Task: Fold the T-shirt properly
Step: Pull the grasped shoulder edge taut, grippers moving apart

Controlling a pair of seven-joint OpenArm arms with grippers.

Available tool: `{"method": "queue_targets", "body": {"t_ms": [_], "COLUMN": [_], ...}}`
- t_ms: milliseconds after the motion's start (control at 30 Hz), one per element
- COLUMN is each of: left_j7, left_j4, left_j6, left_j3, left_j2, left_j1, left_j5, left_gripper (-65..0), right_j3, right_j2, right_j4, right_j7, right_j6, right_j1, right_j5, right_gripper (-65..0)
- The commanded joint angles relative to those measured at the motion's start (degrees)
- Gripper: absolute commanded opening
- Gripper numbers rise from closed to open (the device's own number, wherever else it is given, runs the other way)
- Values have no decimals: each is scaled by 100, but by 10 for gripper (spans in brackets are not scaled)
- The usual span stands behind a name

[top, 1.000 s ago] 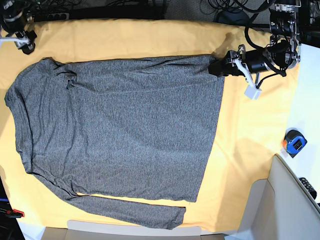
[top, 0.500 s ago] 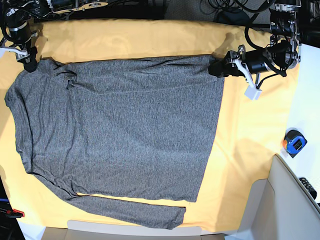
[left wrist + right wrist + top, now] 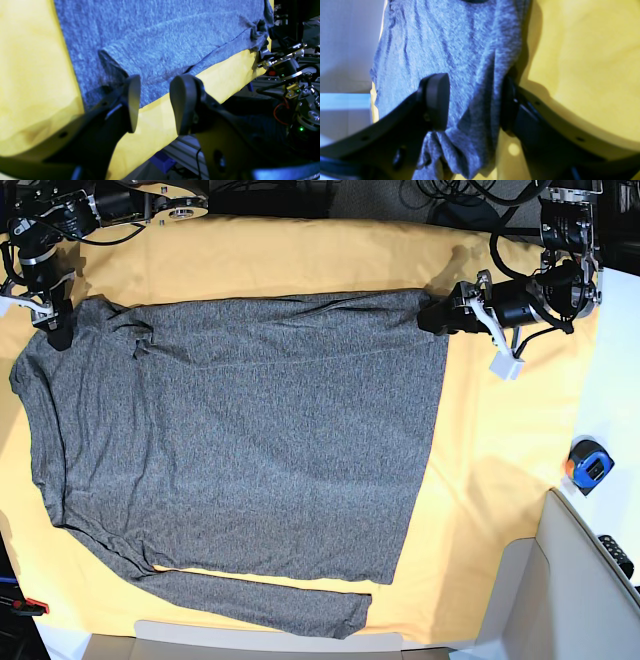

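T-shirt (image 3: 240, 450): dark heathered grey, long-sleeved, lying spread flat on the bench (image 3: 500, 480), which is covered by a yellow-orange cloth (image 3: 300, 255). In the base view the shirt covers most of the cloth. One sleeve is folded along the near edge of the body and runs toward the hem side; some creasing near the far left shoulder area.

Left claw (image 3: 432, 317): positioned at the far right corner of the shirt in the base view. Left wrist view shows the left claw (image 3: 153, 102) with both fingers apart, a clear gap between them, the shirt's edge (image 3: 160, 57) and the yellow cloth visible through that gap. Left finger (image 3: 132, 100) sits over the fabric; right finger over the cloth just off the shirt's edge. No fabric pinched: the claw is open.

Right claw (image 3: 58, 330): at the far left corner of the shirt in the base view, pointing down onto the fabric. Right wrist view shows the right claw (image 3: 475, 102) straddling a raised ridge of the grey fabric (image 3: 470, 75); cloth fills the gap between both fingers and bunches below them. Fingers stand partly apart; whether they press the fabric firmly cannot be told.

A small blue and orange object (image 3: 588, 465) rests near the bench's right edge, well apart from the shirt.
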Motion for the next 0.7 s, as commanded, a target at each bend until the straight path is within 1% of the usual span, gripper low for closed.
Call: {"method": "queue_targets", "body": {"t_ms": [0, 33, 167, 200, 300, 367, 433, 500, 567, 633, 667], "left_j7": [-12, -12, -3, 6, 50, 59, 67, 208, 217, 129, 111], "left_j4": [77, 77, 68, 68, 42, -134, -503, -907, -1136, -1162, -1162], "left_j6": [-4, -4, -4, -4, -4, -4, -12, -39, -206, -505, -584], "left_j3": [-68, -94, -533, -639, -885, -894, -850, -753, -577, -446, -402], "left_j2": [-84, -84, -84, -84, -84, -84, -84, -66, -49, -40, -40], "left_j1": [-41, -50, -41, -41, -33, -33, -33, 11, 3, 11, 11], "left_j5": [-128, -128, -128, -128, -119, -119, -119, -154, -154, -137, -128], "left_gripper": [-423, -423, -423, -422, -421, -419, -418, -403, -388, -385, -385], "right_j3": [-16, -16, -33, -42, -42, -42, -42, -42, -42, -42, -42], "right_j2": [-44, -44, -53, -44, -36, -36, -36, -36, -36, -44, -53], "right_j4": [-35, -35, -35, -35, -35, -35, -35, -35, -35, -35, -35], "right_j7": [-306, -306, -306, -306, -306, -306, -306, -306, -306, -306, -306], "right_j6": [-64, -64, -64, -64, -64, -64, -64, -64, -64, -64, -64], "right_j1": [-12, -12, -47, -56, -65, -109, -118, -126, -135, -135, -135], "right_j5": [-483, -483, -492, -492, -492, -492, -492, -492, -492, -492, -492], "right_gripper": [-382, -417, -636, -650, -650, -650, -650, -650, -650, -650, -650]}}
